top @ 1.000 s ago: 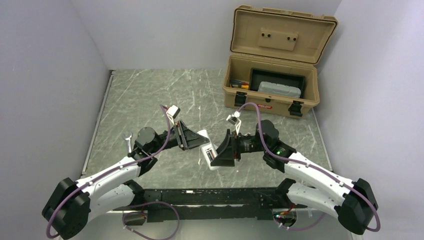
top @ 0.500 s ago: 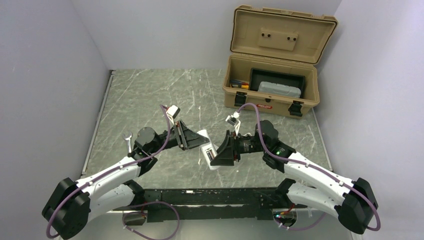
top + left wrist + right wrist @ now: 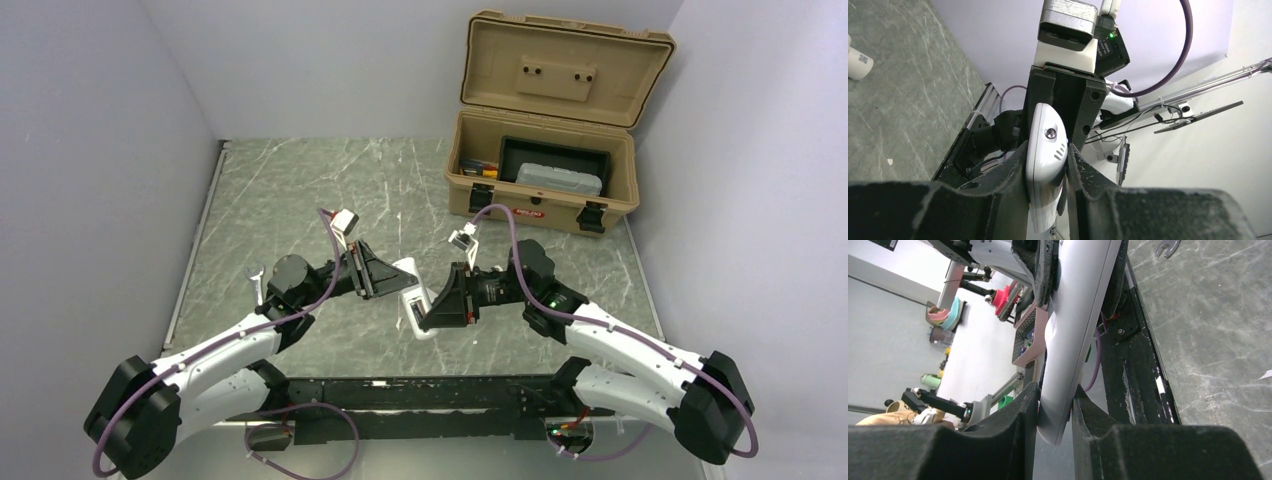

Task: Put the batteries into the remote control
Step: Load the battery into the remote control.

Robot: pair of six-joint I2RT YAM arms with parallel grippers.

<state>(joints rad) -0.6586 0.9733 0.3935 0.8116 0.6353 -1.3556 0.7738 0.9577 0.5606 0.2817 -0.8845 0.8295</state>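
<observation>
The remote control (image 3: 411,297) is a slim white handset held above the table between both arms. My left gripper (image 3: 383,277) is shut on its far end. In the left wrist view, the remote control (image 3: 1047,145) sits edge-on between the jaws of the left gripper (image 3: 1047,148). My right gripper (image 3: 432,306) is shut on the near end. In the right wrist view, both pads of the right gripper (image 3: 1055,388) press on the remote control (image 3: 1075,335). The batteries are out of view.
An open tan toolbox (image 3: 541,196) stands at the back right and holds a black tray and a grey case. A small wrench (image 3: 256,274) lies left of the left arm. A stubby white plastic piece (image 3: 858,63) rests on the marble table (image 3: 300,190).
The right gripper's jaws have closed onto the remote's near end, and that arm has edged slightly left. The left gripper has kept its hold without moving.
</observation>
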